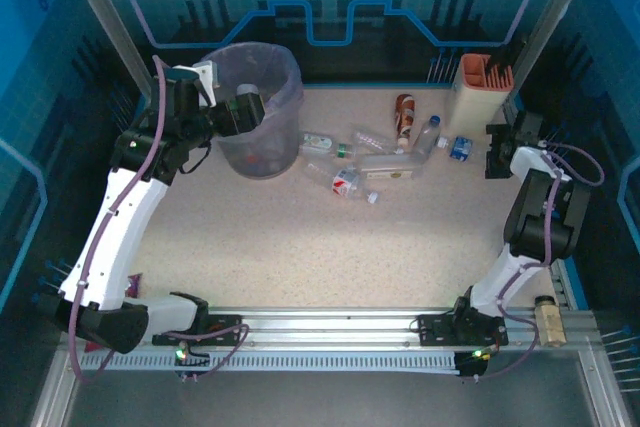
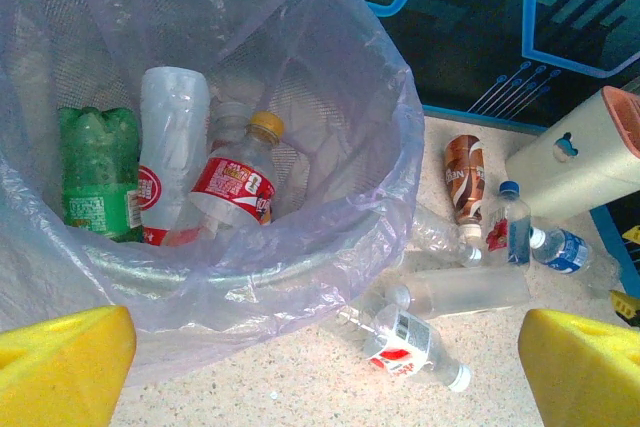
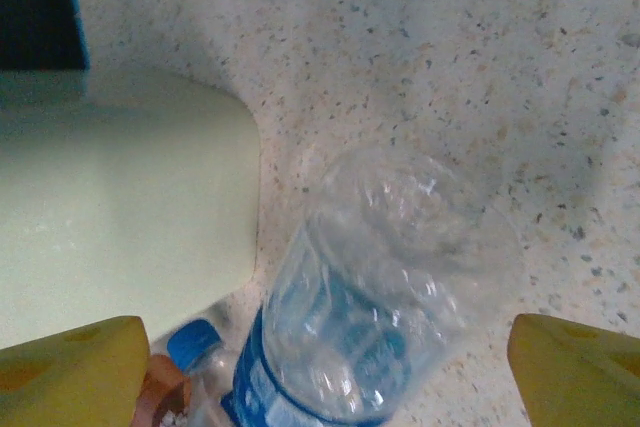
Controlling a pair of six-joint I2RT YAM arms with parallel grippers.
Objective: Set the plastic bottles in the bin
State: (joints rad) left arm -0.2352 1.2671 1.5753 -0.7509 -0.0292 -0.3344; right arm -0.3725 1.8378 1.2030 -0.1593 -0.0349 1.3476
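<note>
Fingers (image 3: 70, 372) of the right gripper (image 3: 320, 382) are spread wide, empty, either side of a clear blue-labelled bottle (image 3: 370, 307) at the far right, just beside the cream holder (image 3: 120, 217); the left gripper (image 2: 320, 372) is held open and empty over the bin (image 2: 400, 137) at the far left. If the jaws are closed from here, the holder could be caught by one finger, or the thin bottle squeezed out sideways.

The speckled bench (image 1: 300, 237) carries the bin (image 1: 272, 142) at far left. Bottles (image 1: 390, 166) lie scattered beside it, and a cream holder (image 1: 474, 99) stands far right.
</note>
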